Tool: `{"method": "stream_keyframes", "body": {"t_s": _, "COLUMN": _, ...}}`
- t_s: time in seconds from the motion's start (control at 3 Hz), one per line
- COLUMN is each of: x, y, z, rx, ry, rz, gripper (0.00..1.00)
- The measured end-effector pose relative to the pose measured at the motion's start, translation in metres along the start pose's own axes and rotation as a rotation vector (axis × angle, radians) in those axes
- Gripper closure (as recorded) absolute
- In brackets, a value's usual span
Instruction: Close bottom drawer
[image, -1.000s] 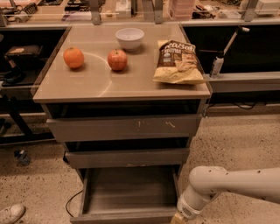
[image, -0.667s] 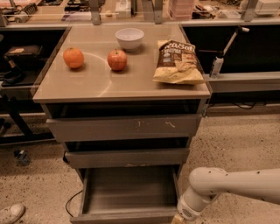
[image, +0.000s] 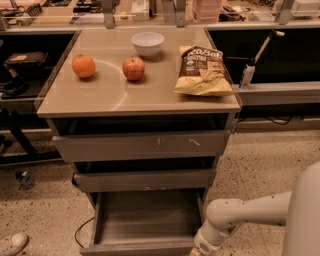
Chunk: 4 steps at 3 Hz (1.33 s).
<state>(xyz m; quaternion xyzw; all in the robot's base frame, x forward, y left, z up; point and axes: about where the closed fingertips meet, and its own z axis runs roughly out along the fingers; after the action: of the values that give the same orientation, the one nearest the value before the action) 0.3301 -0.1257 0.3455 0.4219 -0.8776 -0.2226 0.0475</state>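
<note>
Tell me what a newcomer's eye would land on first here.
The bottom drawer stands pulled far out, the lowest of the three. A white arm reaches in from the right toward its front right corner, with the end effector at the picture's lower edge. On the cabinet top sit an orange, an apple, a white bowl and a chip bag.

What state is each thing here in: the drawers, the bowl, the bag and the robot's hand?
bottom drawer: pulled far out, nothing visible inside.
middle drawer: out a little.
top drawer: out a little.
bowl: upright.
chip bag: lying flat.
hand: low, at the bottom drawer's right front corner.
</note>
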Motion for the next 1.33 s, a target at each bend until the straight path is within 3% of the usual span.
{"method": "stream_keyframes", "body": {"t_s": 0.33, "x": -0.005, "y": -0.026, "z": 0.047, "rx": 0.01, "ry": -0.037, "rz": 0.07, "gripper": 1.0}}
{"method": "stream_keyframes", "body": {"t_s": 0.67, "x": -0.004, "y": -0.045, "z": 0.074, "rx": 0.025, "ry": -0.075, "rz": 0.126, "gripper": 1.0}}
{"method": "stream_keyframes", "body": {"t_s": 1.33, "x": -0.006, "y": -0.072, "z": 0.118, "rx": 0.014, "ry": -0.099, "rz": 0.174, "gripper": 1.0}}
